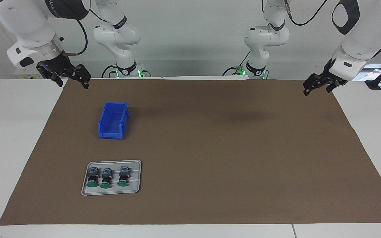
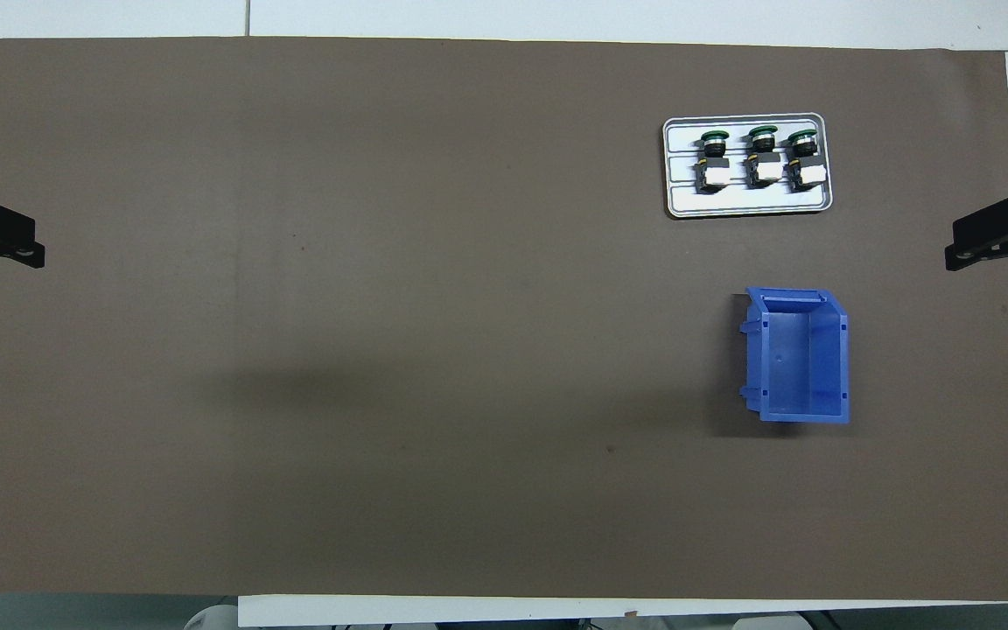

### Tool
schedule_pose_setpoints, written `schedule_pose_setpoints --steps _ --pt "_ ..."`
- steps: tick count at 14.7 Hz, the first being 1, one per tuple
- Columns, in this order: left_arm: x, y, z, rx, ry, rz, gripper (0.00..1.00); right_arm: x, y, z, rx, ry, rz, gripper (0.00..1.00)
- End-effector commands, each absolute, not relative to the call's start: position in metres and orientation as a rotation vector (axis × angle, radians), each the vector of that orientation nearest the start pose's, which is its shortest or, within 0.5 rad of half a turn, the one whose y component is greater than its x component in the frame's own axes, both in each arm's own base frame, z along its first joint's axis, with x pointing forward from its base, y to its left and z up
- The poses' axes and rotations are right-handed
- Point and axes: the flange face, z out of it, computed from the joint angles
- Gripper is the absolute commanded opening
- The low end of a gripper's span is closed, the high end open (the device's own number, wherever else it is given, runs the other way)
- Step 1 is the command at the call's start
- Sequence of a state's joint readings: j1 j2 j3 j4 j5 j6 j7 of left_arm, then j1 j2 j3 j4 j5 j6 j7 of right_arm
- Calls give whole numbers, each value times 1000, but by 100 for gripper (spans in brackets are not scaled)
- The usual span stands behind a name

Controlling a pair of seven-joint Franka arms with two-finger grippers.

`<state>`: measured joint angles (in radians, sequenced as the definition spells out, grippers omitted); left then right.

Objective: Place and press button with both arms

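3 buttons (image 1: 106, 178) on tray (image 1: 137, 165), farther from robots than bin (image 1: 112, 120), both twd right arm's end.

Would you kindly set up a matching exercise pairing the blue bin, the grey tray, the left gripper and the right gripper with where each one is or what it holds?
Things:
1. blue bin
2. grey tray
3. left gripper
4. right gripper

Descriptions:
A. holds three green-capped buttons in a row
B. open, up at the mat's edge, at the end of the table away from the bin
C. empty, nearer to the robots than the tray
D. open, up near the mat's corner, at the bin's end of the table

Pairs: 1-C, 2-A, 3-B, 4-D
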<state>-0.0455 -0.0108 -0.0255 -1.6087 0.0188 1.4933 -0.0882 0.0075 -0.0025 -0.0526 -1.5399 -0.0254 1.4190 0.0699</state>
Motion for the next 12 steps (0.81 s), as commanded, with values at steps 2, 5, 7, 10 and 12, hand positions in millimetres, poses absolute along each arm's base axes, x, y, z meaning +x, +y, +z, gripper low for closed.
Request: schedule_pose_setpoints --steps 2,5,7,10,12 --pt "537 -34 607 -3106 -20 164 100 537 -26 630 -3151 151 194 99" --pt "537 -31 607 -3106 -27 164 100 535 -23 627 -3141 149 205 99" --pt "537 -32 606 -3106 -27 166 100 533 -25 625 -3140 151 210 99" --pt "537 -34 606 -3106 -20 166 100 534 -3 627 -3140 28 196 99" --pt "536 -36 606 -3105 -22 171 100 548 5 625 -3093 18 89 99"
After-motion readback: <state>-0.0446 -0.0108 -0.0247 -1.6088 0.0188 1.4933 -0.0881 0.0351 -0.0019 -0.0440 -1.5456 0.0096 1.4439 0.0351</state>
